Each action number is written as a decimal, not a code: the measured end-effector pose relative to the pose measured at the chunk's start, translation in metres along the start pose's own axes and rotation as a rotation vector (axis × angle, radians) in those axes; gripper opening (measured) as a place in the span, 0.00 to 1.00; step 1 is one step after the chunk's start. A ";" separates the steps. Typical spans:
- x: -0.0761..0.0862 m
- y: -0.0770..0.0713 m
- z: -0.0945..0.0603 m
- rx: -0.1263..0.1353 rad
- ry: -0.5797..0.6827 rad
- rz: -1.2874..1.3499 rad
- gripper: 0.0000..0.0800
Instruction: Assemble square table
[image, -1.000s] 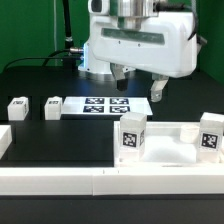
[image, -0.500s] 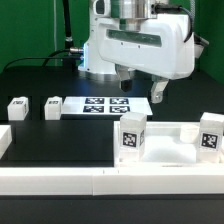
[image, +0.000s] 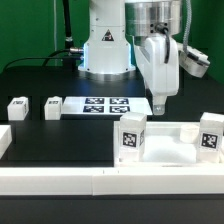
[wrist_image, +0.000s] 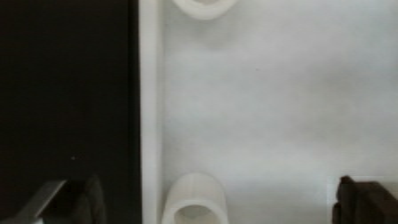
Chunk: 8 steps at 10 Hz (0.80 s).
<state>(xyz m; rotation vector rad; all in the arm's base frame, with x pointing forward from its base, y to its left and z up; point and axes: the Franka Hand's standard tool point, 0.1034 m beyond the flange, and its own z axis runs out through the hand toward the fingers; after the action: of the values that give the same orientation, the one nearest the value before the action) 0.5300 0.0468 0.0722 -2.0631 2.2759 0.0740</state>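
Observation:
The square table's white slab (image: 168, 148) lies at the exterior view's front right, recessed side up. Two tagged white legs (image: 131, 136) (image: 210, 135) stand upright at its near corners. Two more tagged legs (image: 17, 108) (image: 53, 107) lie loose on the black table at the exterior view's left. My gripper (image: 158, 104) hangs above the slab's far edge, turned edge-on. In the wrist view the gripper (wrist_image: 217, 205) is open and empty. One finger (wrist_image: 71, 200) is over the black table and the other (wrist_image: 365, 200) over the slab (wrist_image: 285, 110), with a round socket (wrist_image: 192, 200) between them.
The marker board (image: 105, 105) lies behind the slab. Long white border rails run along the front (image: 90, 182) and at the exterior view's left (image: 5, 140). The robot base (image: 105, 50) stands at the back.
The gripper has turned about its vertical axis, from broadside to edge-on, and shifted a little toward the exterior view's right. The parts have not moved.

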 end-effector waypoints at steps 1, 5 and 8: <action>0.000 0.001 0.002 -0.001 0.002 -0.019 0.81; -0.005 0.026 0.038 -0.060 0.039 -0.051 0.81; 0.001 0.037 0.062 -0.101 0.064 -0.059 0.81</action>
<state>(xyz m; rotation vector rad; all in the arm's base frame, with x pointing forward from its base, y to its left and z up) 0.4942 0.0542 0.0101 -2.2117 2.2898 0.1238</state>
